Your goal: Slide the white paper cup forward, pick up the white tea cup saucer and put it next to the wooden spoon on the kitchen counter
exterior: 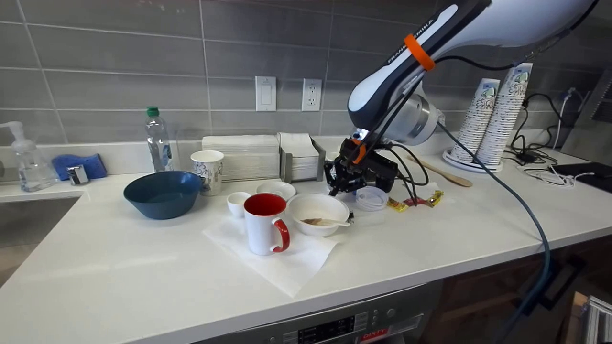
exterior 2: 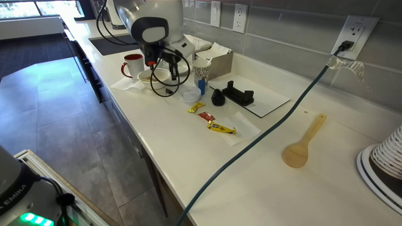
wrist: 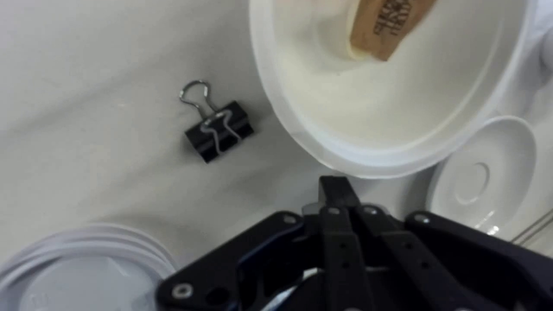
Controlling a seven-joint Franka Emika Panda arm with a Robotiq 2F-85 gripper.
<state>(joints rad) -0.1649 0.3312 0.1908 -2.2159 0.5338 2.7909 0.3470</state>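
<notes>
A: What could go wrong, starting on the left?

B: The white tea cup (exterior: 237, 204) stands close by the mug (exterior: 261, 229); shoved carelessly, it could hit that or topple, being small and probably light. Next, the saucer (exterior: 276, 189) is so shallow that a grip on its rim might slip. Then the bowl (exterior: 318, 212): the pincer (wrist: 339, 190) is close by its rim, so a low sweep could drag it along.

A: Is the pincer holding anything?

B: I'd say no. In the wrist view its jaws are together, nothing visible between them.

A: And the saucer, from there?

B: On the table (exterior: 143, 267), left of the pincer in an exterior view, near but apart; right of it in the wrist view. The wooden spoon (exterior: 452, 177) lies beyond the pincer, off to the right.
</notes>
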